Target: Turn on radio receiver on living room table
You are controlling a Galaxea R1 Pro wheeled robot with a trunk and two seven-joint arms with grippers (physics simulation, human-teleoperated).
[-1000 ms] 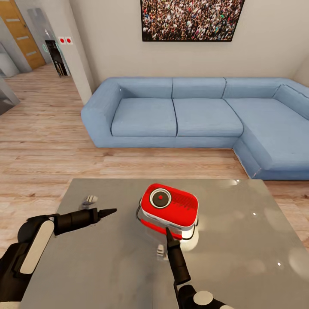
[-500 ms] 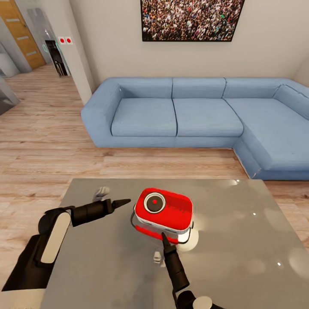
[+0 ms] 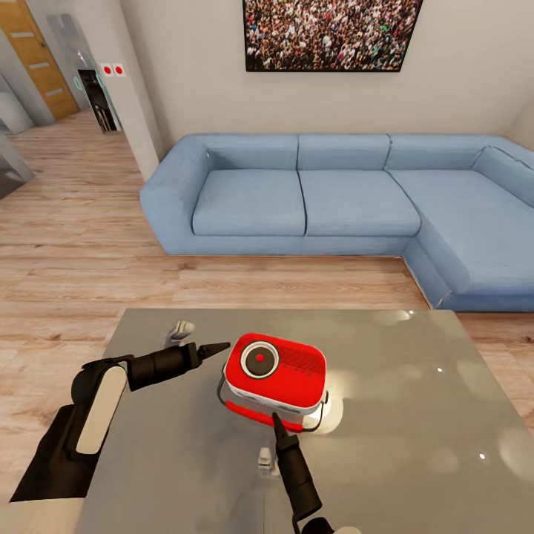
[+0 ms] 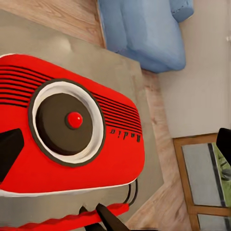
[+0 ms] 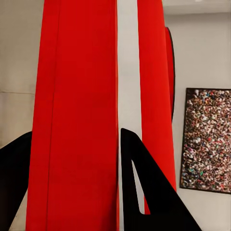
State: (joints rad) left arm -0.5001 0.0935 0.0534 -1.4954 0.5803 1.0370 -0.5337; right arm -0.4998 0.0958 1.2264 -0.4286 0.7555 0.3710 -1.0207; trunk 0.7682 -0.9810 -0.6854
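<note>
The red radio receiver (image 3: pixel 276 370) is held up by its handle over the grey table (image 3: pixel 423 423), its round speaker face and red centre button (image 4: pixel 74 119) turned up. My left gripper (image 3: pixel 216 348) is open, its tip just left of the radio's left edge; the left wrist view looks straight onto the speaker face (image 4: pixel 67 122) between widely spread fingers (image 4: pixel 10 150). From the near side, my right gripper (image 3: pixel 275 421) grips the radio's red handle. It is closed, with the red handle between its fingers (image 5: pixel 144 192).
A blue L-shaped sofa (image 3: pixel 326 200) stands beyond the table across a strip of wood floor (image 3: pixel 89 259). A framed crowd picture (image 3: pixel 330 33) hangs on the beige wall. A hallway with doors (image 3: pixel 33 59) opens at the far left.
The radio has moved left and a little nearer, turning slightly. My left gripper has reached rightward up to its left edge. The right gripper has carried the radio leftward by its handle.
</note>
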